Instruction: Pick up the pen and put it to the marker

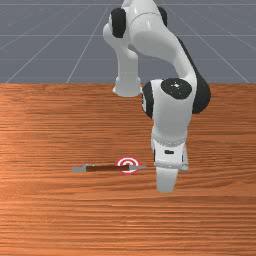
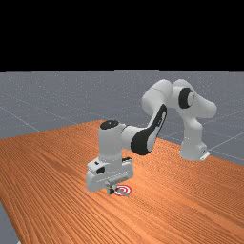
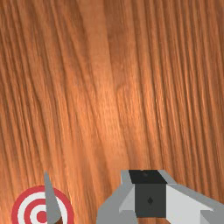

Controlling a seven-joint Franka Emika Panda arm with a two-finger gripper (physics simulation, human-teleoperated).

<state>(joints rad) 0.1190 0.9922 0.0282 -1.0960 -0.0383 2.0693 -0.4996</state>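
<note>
End effector [image 2: 111,191] low over orange-brown wood worktop [image 1: 60,215], can't tell if open or closed. Slim brown pen with grey ends [image 1: 107,168] crosses round red-and-white ringed marker [image 1: 128,161], pointed end toward front view's right. End effector near that tip, off to front view's right.
</note>
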